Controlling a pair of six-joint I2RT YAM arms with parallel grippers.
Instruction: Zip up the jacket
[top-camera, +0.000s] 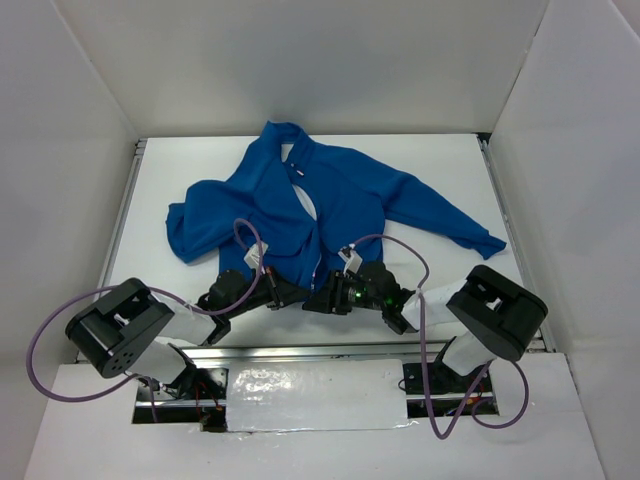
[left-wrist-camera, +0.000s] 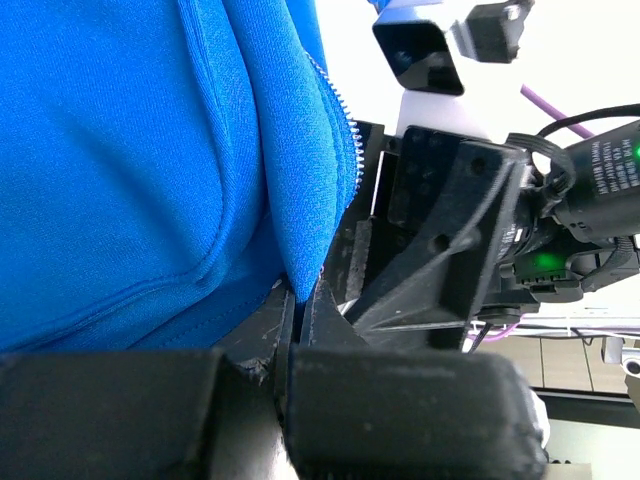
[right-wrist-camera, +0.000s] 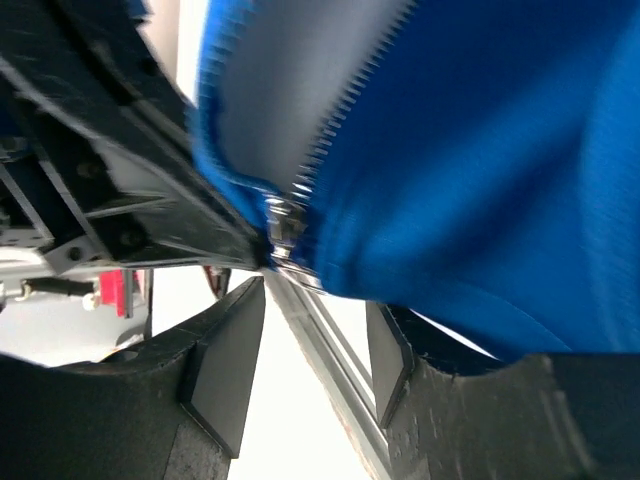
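Left wrist view shows the left gripper (left-wrist-camera: 296, 296) clamped tight on the bottom hem of the jacket (left-wrist-camera: 120, 180). The right gripper (right-wrist-camera: 315, 305), just beside it, stands partly open and empty, the metal pull (right-wrist-camera: 284, 222) just ahead of it.

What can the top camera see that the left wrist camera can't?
Only the top view: the whole jacket spread out, with its collar and sleeves. Only the left wrist view: the zipper teeth up close, and the left gripper pinching the jacket's bottom edge. Both: blue fleece and the right gripper.
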